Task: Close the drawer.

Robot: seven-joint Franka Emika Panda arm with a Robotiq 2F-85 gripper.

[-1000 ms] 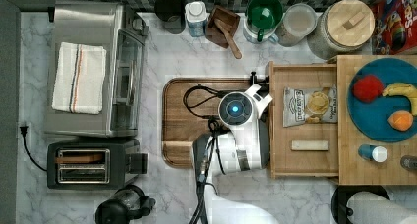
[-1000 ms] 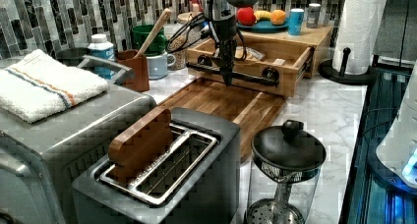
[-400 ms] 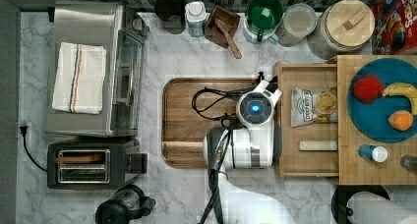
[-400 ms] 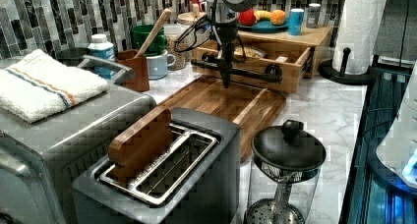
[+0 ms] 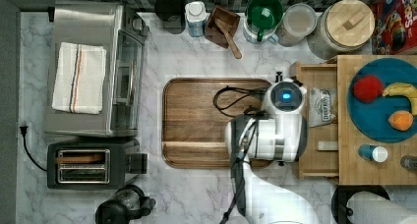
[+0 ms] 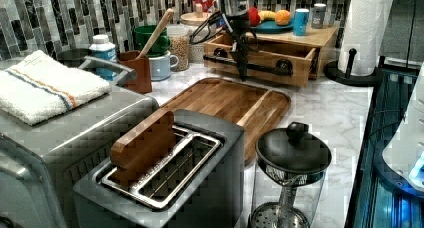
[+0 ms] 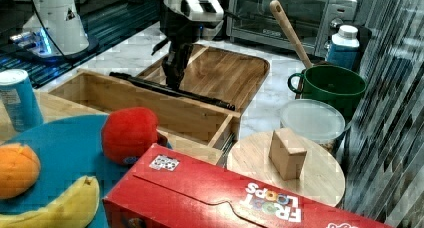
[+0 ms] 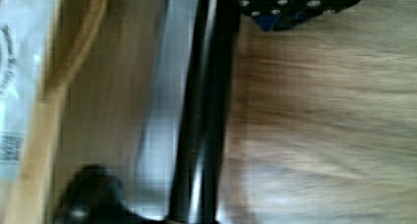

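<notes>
The light-wood drawer [image 5: 317, 167] stands partly out from under the butcher-block top, toward the top view's left. A snack bag [image 5: 322, 106] lies inside it. Its thin black bar handle [image 6: 265, 68] runs along the front. My gripper [image 6: 243, 74] points straight down with its fingers shut and nothing held, pressed against the handle side of the drawer front [image 7: 125, 100]. In the right view the gripper [image 7: 174, 80] touches the handle [image 7: 200, 97] near its middle. The wrist view has the handle [image 8: 201, 111] right beside my fingers [image 8: 295, 0].
A darker brown board [image 5: 211, 121] lies under my arm [image 5: 285, 96] in front of the drawer. A blue plate of fruit [image 5: 383, 101] sits on the top above the drawer. A toaster oven [image 5: 93, 69], a toaster [image 5: 88, 165], cups and jars [image 5: 263, 15] ring the counter.
My arm has moved toward the top view's right, pushing the drawer with it. Less of the drawer sticks out from under the top than a second ago.
</notes>
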